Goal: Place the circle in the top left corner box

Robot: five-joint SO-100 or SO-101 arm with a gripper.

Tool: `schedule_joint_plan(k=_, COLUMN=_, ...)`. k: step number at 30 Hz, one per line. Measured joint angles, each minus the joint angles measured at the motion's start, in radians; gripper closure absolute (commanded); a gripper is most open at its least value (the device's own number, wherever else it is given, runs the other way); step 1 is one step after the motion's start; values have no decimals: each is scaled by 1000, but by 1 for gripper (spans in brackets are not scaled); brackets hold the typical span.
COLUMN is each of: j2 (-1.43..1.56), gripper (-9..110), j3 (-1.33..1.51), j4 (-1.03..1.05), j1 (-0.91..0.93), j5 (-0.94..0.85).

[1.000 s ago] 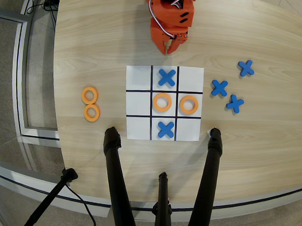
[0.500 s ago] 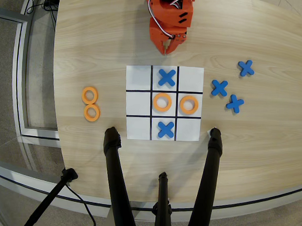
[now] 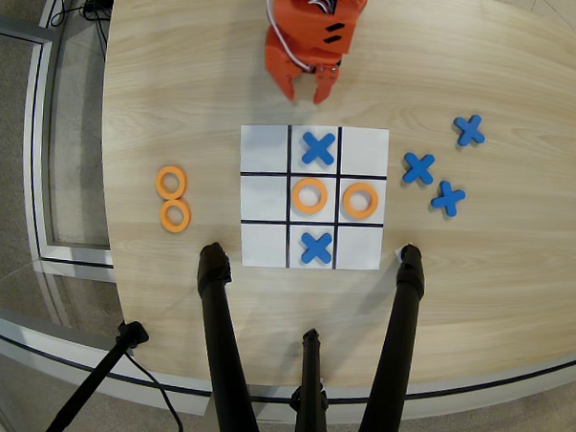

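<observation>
The white 3x3 grid sheet lies in the middle of the wooden table. Its top left corner box holds nothing. Orange rings sit in the centre cell and the middle right cell. Two more orange rings lie on the table left of the sheet. Blue X pieces sit in the top middle cell and the bottom middle cell. My orange gripper hangs just above the sheet's top edge, its jaws slightly apart and holding nothing.
Three blue X pieces lie right of the sheet. Black tripod legs rest on the table's near side. The table edge curves along the left.
</observation>
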Motion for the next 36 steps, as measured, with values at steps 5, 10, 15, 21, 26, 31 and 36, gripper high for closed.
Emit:
schedule_joint_plan(k=5, j2=-232, gripper=89, j3=-187, j4=-83, j1=74, j5=2)
schedule_joint_plan(k=10, j2=-485, gripper=89, j3=-341, j4=-256, j1=117, j5=29)
schedule_joint_plan(k=15, j2=-755, gripper=89, j3=-557, j4=-354, j1=206, j5=29)
schedule_joint_plan(k=21, j2=-1034, gripper=89, j3=-750, j4=-489, j1=321, j5=17)
schedule_joint_plan(k=26, j2=-1218, gripper=89, j3=-767, j4=-692, j1=393, j5=3)
schedule_joint_plan(k=31, j2=-1353, gripper=89, j3=-769, j4=-795, j1=430, j5=-15)
schedule_joint_plan(k=36, j2=-1436, gripper=89, j3=-804, j4=-838, j1=451, j5=-15)
